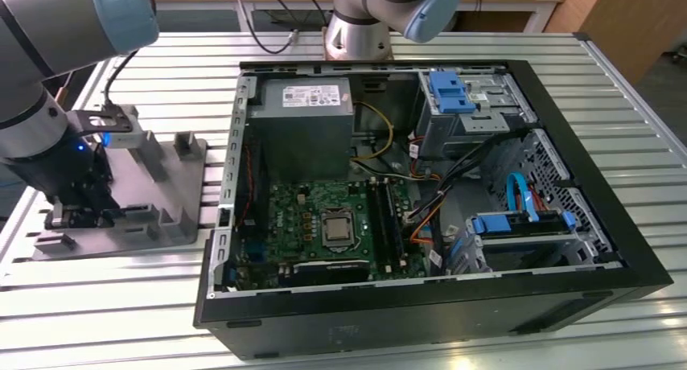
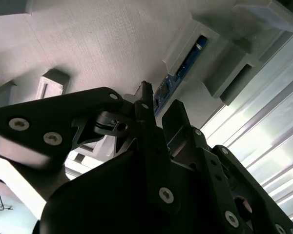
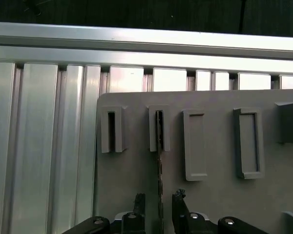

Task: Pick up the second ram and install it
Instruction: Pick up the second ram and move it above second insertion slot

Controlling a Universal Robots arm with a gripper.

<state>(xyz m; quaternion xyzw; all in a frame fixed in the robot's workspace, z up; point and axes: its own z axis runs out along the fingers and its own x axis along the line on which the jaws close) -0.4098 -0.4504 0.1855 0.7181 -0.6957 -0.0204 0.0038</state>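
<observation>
- The robot arm (image 1: 43,80) reaches down over the grey holder block (image 1: 161,185), which sits on the slatted metal worktop (image 1: 129,306) at the exterior view's left, beside an open computer case (image 1: 644,265).
- The jaws stand released, one on each side of the second ram (image 3: 159,146). In the first wrist view a gap shows between the strip and each of the fingertips (image 3: 139,204).
- The second ram is in the holder block (image 3: 215,195), standing on edge. One end rests in a slotted bracket, the second in from the holder's edge that lies beside the worktop slats (image 3: 39,146), and the strip runs from there down between the jaws.
- In the second wrist view the ram (image 2: 183,66) appears as a thin blue-green strip. It lies in a raised channel of the holder block (image 2: 88,39) and leads toward the dark fingertips (image 2: 146,105).
- Inside the case, well apart from the holder, the green motherboard (image 1: 290,217) lies flat, with long black memory slots (image 1: 384,217) just beside the processor socket (image 1: 336,229).
- Blue drive brackets (image 1: 451,92) and bundled cables (image 1: 472,169) sit on the side of the case toward the exterior view's right.
</observation>
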